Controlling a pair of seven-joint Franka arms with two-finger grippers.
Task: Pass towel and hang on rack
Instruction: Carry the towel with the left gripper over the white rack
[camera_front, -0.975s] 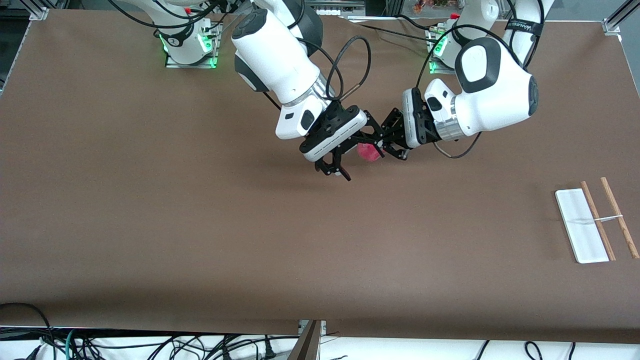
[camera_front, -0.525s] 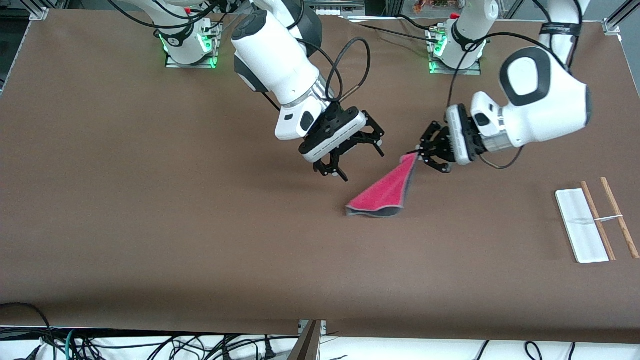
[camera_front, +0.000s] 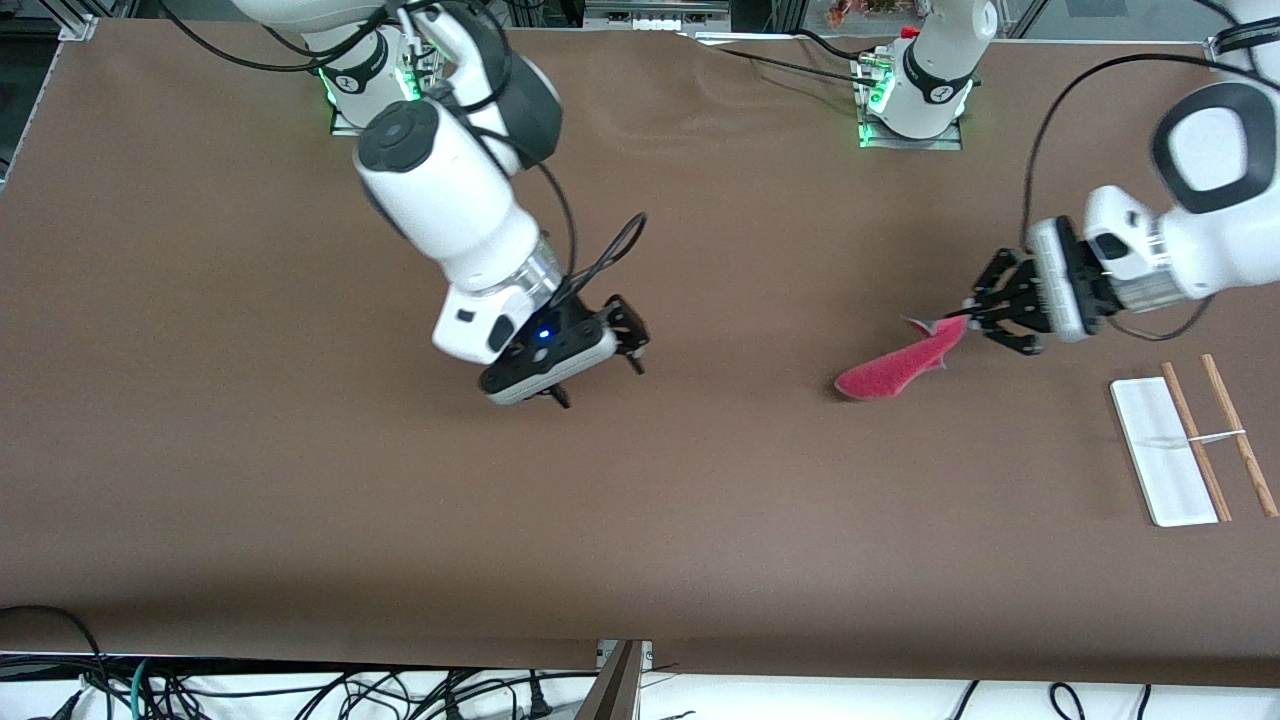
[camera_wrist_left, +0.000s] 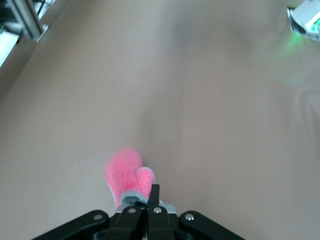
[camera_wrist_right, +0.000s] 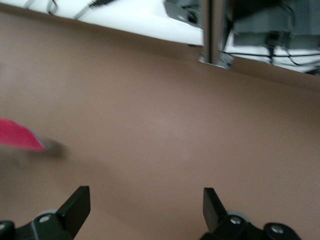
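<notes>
The left gripper (camera_front: 962, 318) pinches the towel (camera_front: 893, 370) above the table (camera_front: 300, 480), near the rack (camera_front: 1190, 445). The right gripper (camera_front: 590, 375) hangs spread and empty.

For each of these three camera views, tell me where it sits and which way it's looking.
Front view: high across the table, facing both arms; left pincer holds the towel near the rack; right pincer open.
Left wrist view: looks past its shut pincer at the towel.
Right wrist view: between its open pincer at bare table.
All three show the towel.
</notes>
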